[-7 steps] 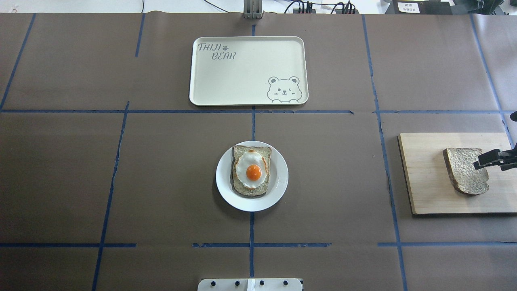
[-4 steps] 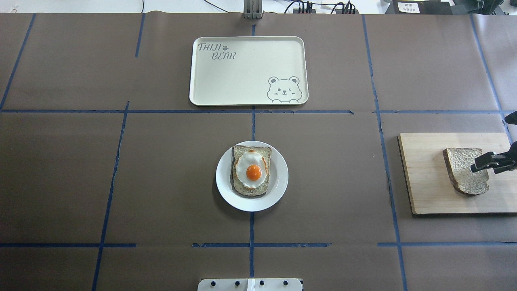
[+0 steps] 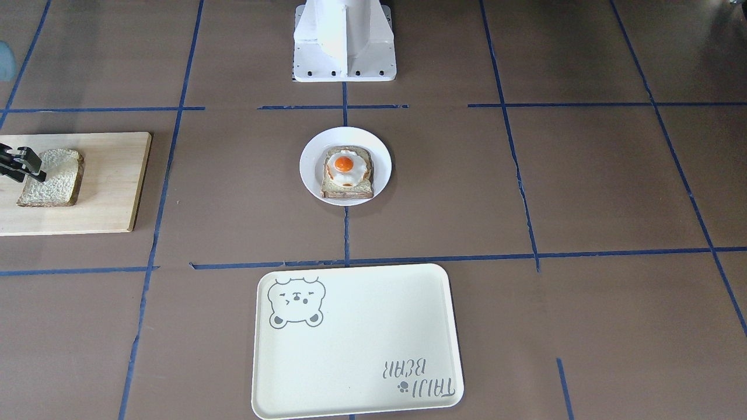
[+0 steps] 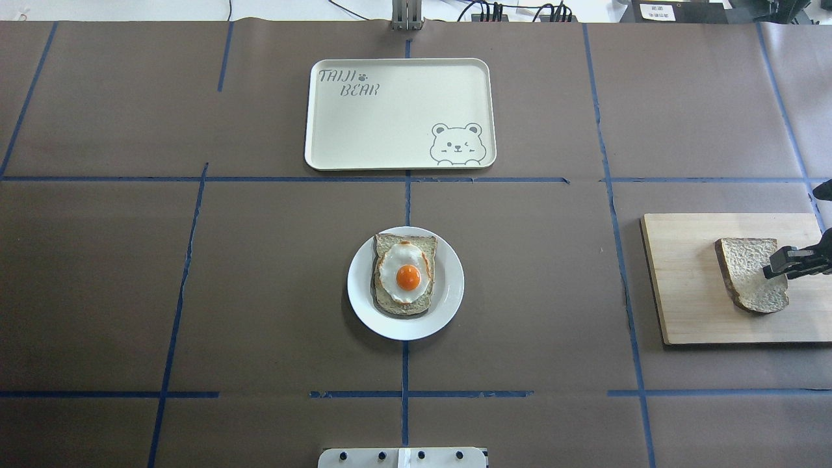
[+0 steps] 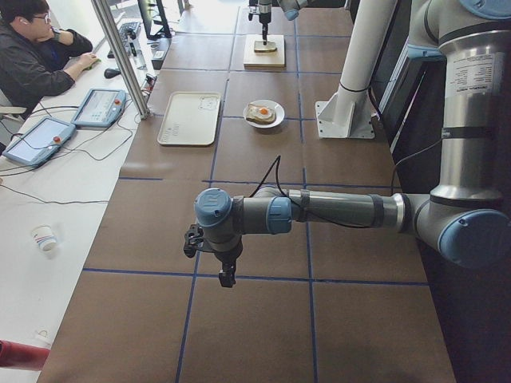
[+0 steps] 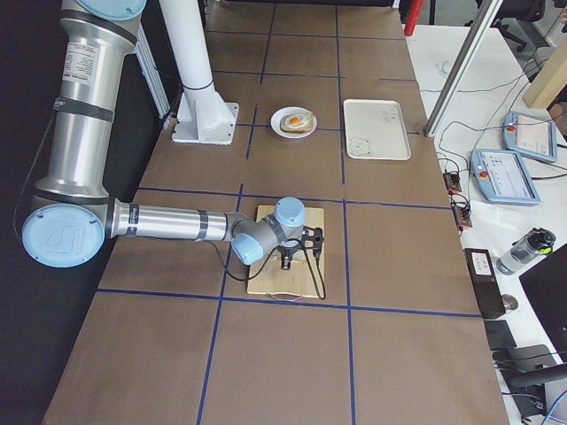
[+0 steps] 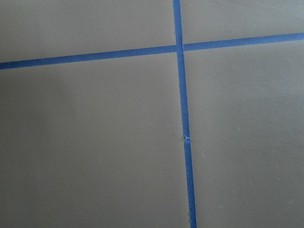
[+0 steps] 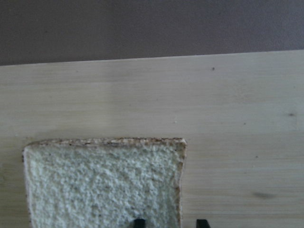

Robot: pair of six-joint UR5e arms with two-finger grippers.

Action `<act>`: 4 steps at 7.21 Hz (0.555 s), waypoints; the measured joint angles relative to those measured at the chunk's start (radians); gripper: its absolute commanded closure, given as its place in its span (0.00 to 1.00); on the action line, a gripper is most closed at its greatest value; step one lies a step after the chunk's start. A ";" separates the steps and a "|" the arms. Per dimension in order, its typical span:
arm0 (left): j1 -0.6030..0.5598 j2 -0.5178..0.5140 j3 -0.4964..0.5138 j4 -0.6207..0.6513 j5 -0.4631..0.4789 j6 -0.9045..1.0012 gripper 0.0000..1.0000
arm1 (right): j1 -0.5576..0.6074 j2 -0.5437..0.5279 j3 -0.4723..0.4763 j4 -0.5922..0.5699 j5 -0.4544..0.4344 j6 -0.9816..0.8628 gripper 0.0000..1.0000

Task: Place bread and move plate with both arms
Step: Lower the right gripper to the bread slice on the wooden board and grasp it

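Note:
The plain bread slice (image 4: 747, 273) lies flat on a wooden board (image 4: 689, 292) at the far right; it also shows in the front view (image 3: 52, 184) and the right wrist view (image 8: 104, 185). My right gripper (image 4: 777, 268) is open and low over the slice's right edge. In the right wrist view (image 8: 169, 222) one fingertip (image 8: 137, 222) is over the crumb and the other is over the board, with the crust between them. The white plate (image 4: 448, 305) sits mid-table and holds an egg-topped slice (image 4: 406, 276). My left gripper (image 5: 227, 275) hangs over bare table far to the left; I cannot tell whether it is open or closed.
A cream bear tray (image 4: 390, 130) lies beyond the plate, toward the far edge. The white base block (image 3: 344, 41) stands on the robot's side. Blue tape lines cross the brown table cover. An operator (image 5: 32, 48) sits past the far edge.
My right gripper has shifted slightly toward the robot's side and come lower over the bread's right edge. The bread, plate and tray have not visibly moved.

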 measured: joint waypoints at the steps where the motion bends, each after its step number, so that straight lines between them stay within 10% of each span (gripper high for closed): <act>1: 0.000 0.000 0.000 0.000 0.000 0.000 0.00 | 0.000 -0.001 0.000 0.000 -0.006 0.000 0.76; 4: 0.000 0.000 -0.001 0.000 0.000 0.000 0.00 | 0.000 -0.002 0.003 0.000 -0.008 -0.001 1.00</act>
